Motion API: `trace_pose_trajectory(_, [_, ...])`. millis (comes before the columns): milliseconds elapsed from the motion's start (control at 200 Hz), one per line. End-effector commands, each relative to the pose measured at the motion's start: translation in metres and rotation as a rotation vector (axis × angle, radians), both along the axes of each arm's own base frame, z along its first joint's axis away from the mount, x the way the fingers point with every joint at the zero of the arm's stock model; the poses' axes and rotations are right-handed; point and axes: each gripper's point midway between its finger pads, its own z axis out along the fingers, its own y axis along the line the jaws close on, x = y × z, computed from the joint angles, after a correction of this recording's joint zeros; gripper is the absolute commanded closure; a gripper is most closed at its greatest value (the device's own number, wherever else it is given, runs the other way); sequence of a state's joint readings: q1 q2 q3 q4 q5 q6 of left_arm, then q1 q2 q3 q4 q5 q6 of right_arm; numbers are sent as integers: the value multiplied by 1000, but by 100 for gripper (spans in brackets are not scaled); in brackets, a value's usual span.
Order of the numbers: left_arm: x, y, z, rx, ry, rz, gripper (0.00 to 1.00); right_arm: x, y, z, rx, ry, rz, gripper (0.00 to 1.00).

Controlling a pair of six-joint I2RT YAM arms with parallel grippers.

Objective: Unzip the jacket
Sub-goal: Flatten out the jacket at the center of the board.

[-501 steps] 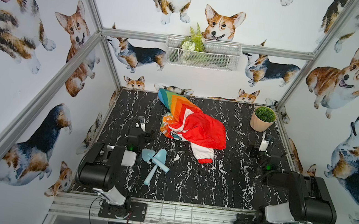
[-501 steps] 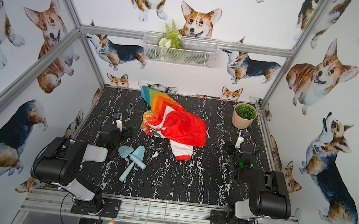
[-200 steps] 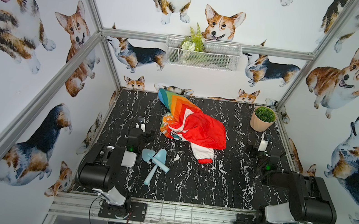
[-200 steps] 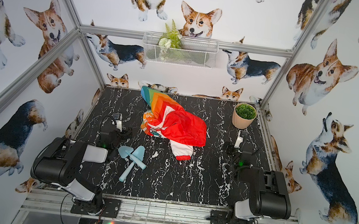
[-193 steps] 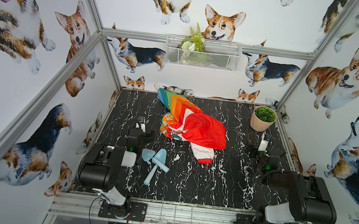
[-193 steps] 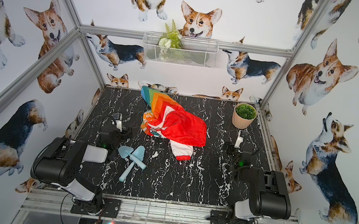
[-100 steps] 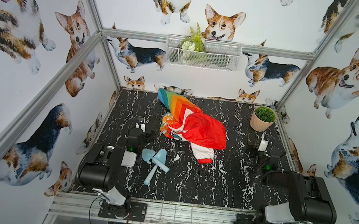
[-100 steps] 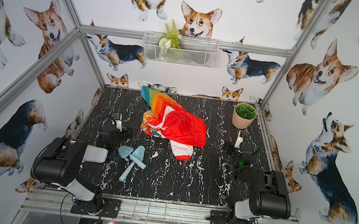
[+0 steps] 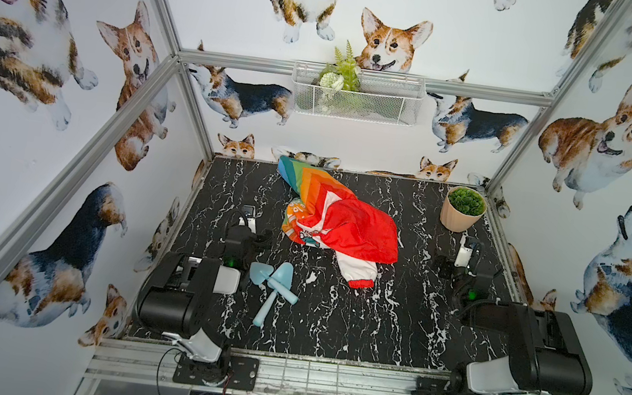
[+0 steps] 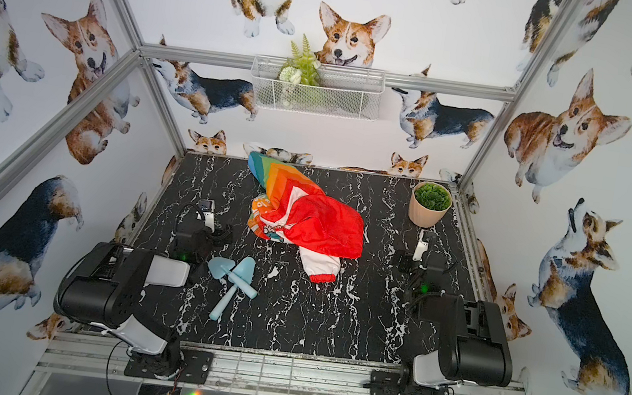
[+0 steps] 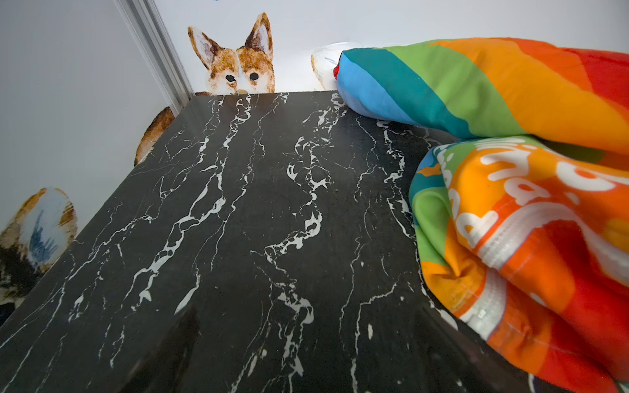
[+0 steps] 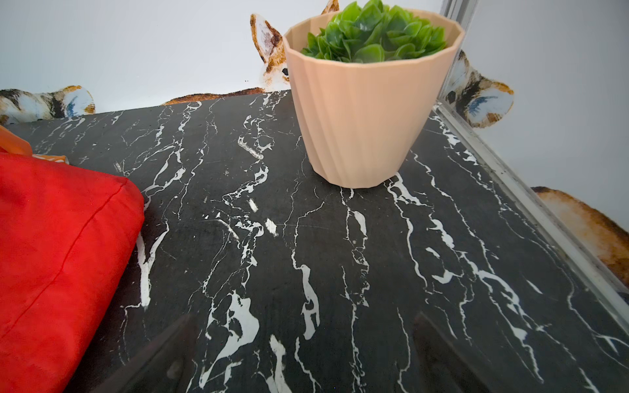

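Observation:
The jacket [image 9: 340,221] [image 10: 305,216] lies crumpled at the middle back of the black marble table [image 9: 329,326]. Its red hood is on top, a rainbow-striped sleeve points to the back wall, and a white sleeve with a red cuff points toward the front. No zipper pull shows in the top views. My left gripper [image 9: 246,235] [image 10: 205,233] hovers open above the table just left of the jacket [image 11: 510,211], apart from it. My right gripper [image 9: 460,265] [image 10: 419,263] hovers open to the right of the red hood [image 12: 51,255]. Both hold nothing.
Two pale blue toy shovels [image 9: 272,285] lie crossed in front of the left gripper. A potted plant [image 9: 463,209] [image 12: 371,102] stands at the back right corner, straight ahead of the right gripper. A wire basket [image 9: 356,95] hangs on the back wall. Walls enclose three sides.

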State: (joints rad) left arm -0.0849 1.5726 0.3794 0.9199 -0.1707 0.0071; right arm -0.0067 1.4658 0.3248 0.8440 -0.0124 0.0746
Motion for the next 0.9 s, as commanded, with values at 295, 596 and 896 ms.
trace_pose_trajectory(295, [2,1,4,5,-12,6,0,2,1,3,-12,-11,13,1])
trace_pose_trajectory(596, [2,1,4,5,-12,5,0,1,1,3,-12,-12,13,1])
trace_pose_trajectory(896, [2,1,3,5,-11,6,0,2,1,3,-12,-10,14,1])
